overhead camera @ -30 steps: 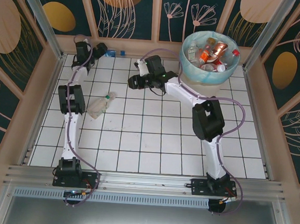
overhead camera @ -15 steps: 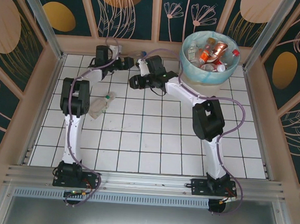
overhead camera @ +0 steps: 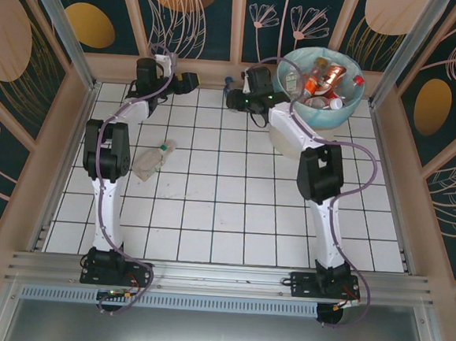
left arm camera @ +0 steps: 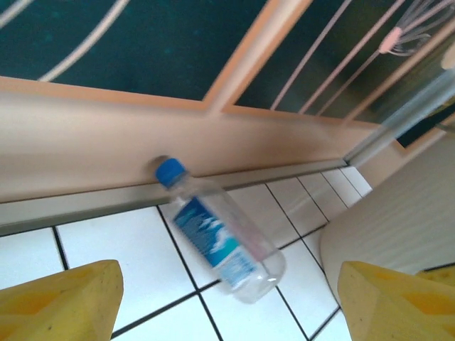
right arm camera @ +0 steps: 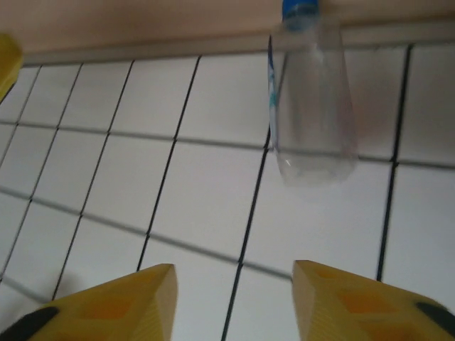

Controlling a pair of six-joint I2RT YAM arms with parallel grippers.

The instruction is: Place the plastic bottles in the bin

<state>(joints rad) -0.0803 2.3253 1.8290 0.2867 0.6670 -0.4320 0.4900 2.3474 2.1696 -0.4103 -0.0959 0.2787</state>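
Pale blue-green liner [overhead camera: 282, 78] rims the round white bin [overhead camera: 326, 124] at the far right of the tiled table [overhead camera: 233, 210]. A heap of plastic bottles [overhead camera: 322, 79] with red and orange labels lies inside it. Against the far wall [left arm camera: 85, 135], just left of the bin, a clear blue-capped bottle [left arm camera: 220, 238] lies on its side. Both pincers face it without touching. The left gripper [left arm camera: 227, 284] has fingers spread wide, the right gripper is about half open, and both hold nothing. A crumpled green-capped bottle [overhead camera: 151, 161] lies on the left tiles.
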